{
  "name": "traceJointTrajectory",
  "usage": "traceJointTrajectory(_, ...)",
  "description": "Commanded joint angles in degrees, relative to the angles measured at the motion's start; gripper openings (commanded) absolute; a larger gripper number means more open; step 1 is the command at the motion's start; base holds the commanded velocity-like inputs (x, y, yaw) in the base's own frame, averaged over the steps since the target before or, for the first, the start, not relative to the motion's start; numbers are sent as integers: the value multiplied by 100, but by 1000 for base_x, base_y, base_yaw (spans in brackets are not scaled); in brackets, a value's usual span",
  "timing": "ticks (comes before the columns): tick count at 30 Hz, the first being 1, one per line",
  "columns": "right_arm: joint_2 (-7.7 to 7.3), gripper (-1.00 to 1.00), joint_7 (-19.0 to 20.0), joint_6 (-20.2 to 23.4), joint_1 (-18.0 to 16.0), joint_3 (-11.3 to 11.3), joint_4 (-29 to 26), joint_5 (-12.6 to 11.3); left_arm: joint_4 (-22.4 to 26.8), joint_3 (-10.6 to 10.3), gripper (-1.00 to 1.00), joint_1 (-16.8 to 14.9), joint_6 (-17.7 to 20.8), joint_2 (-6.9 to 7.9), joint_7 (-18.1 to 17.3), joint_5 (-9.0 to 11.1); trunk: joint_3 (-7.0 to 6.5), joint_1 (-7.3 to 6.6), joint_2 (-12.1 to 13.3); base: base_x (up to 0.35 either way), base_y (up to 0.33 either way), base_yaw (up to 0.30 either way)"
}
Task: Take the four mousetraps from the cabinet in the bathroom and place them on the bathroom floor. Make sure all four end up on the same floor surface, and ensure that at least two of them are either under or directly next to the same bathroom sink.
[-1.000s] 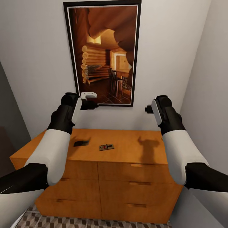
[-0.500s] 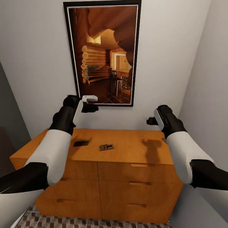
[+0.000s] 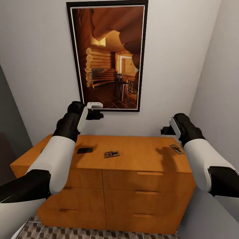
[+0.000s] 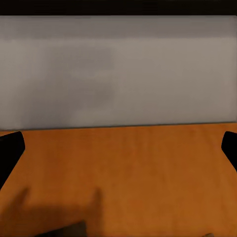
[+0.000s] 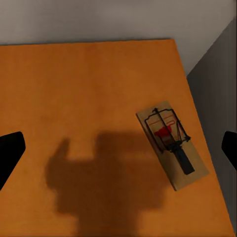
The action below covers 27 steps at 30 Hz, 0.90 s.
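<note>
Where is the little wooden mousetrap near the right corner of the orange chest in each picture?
Head view: the small brown wooden mousetrap lies near the right end of the orange-brown wooden cabinet top.
Right wrist view: it lies beside the cabinet top's edge.
Left wrist view: not in it.
Shared landmark: the cabinet top.

Mousetraps (image 3: pixel 111 154) atop cabinet (image 3: pixel 132 186) (three visible)

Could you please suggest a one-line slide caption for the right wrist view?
Open right gripper above a small brown wooden mousetrap near the orange-brown wooden cabinet top's edge.
</note>
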State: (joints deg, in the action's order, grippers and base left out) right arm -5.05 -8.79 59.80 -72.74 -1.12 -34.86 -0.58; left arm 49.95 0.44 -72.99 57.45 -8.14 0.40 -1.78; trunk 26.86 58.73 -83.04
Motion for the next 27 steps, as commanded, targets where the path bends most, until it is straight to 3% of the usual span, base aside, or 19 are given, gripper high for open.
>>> traceJointTrajectory(1,-12,100,-8,20,-4,-10,-1,-9,3,4,100,-4,22,-3,4,-14,7,0,-4,0,0,0)
traceJointTrajectory(11,-65,100,22,20,-4,-25,12,10,-14,0,100,-4,23,-6,7,-1,7,0,-4,2,-7,0)
traceJointTrajectory(27,-74,100,68,20,-4,-34,18,-43,-51,7,100,-4,13,-3,12,-6,7,0,-4,25,-98,0)
